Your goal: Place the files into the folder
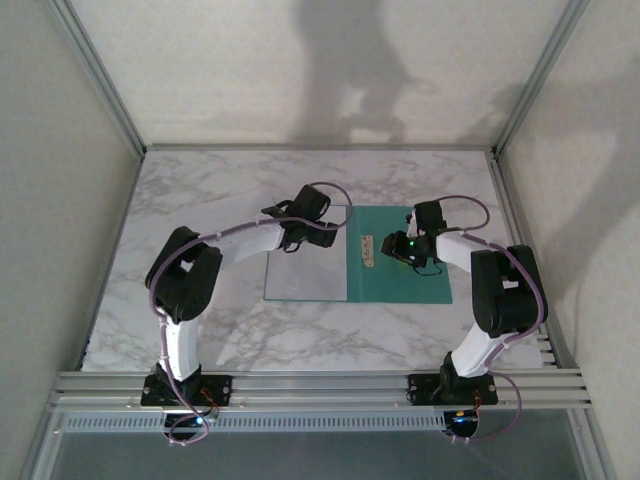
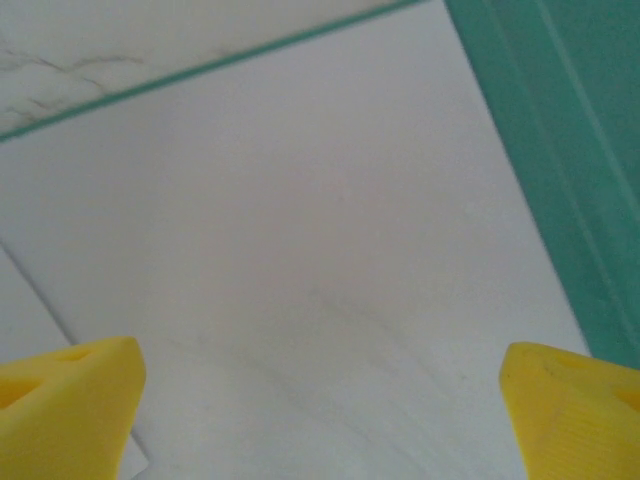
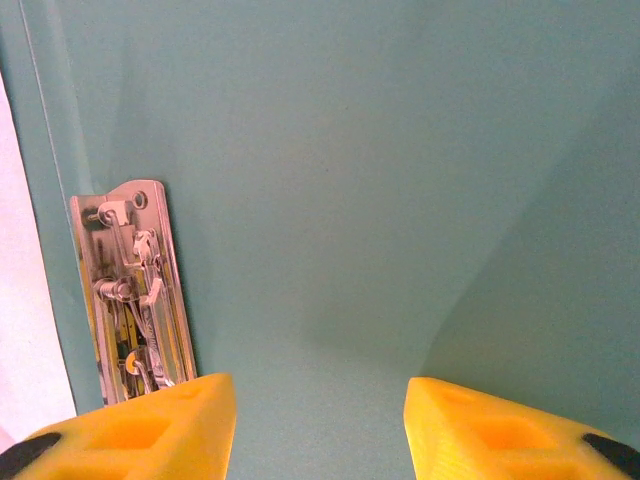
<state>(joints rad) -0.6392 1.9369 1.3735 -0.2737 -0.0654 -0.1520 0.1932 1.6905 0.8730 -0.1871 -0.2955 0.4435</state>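
The teal folder (image 1: pixel 400 270) lies open and flat on the marble table. White files (image 1: pixel 305 275) cover its left leaf. My left gripper (image 1: pixel 288 238) hovers over the far part of the sheets. In the left wrist view the files (image 2: pixel 300 250) lie just under the left gripper (image 2: pixel 320 420), which is open with nothing between its yellow fingers (image 2: pixel 70 400). The folder's teal (image 2: pixel 560 120) shows at the right. My right gripper (image 1: pixel 392 247) is over the bare right leaf (image 3: pixel 380 180), next to the metal fastener (image 3: pixel 130 290). The right gripper (image 3: pixel 320 430) is open and holds nothing.
Marble tabletop (image 1: pixel 200 190) surrounds the folder, with grey walls on three sides and an aluminium rail (image 1: pixel 320 385) along the near edge. Another sheet's edge (image 2: pixel 30 320) shows at the left on top of the large sheet.
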